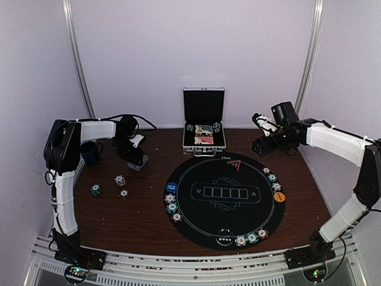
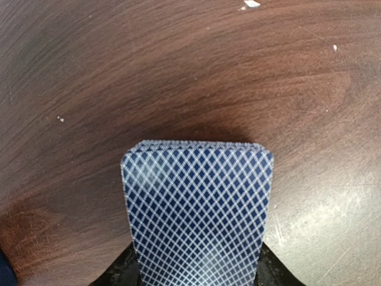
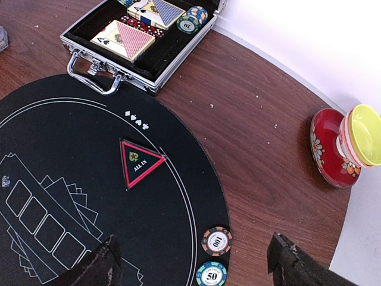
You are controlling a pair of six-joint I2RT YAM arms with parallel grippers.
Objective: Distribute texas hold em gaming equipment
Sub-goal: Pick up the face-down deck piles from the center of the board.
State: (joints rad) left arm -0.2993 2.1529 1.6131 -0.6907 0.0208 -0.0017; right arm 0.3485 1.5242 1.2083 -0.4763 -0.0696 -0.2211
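Squarely inside left end effector [image 2: 194, 269] — card deck [image 2: 197, 205], back up.

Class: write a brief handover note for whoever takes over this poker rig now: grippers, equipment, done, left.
Left gripper: straddles the deck, left of the mat; grip unconfirmed.
Right gripper: open, empty, at the mat's far right.
Done: chip trios at the mat's left, right and near edges.
Left: three loose chips on the table, deck undealt, spare chips in the case.
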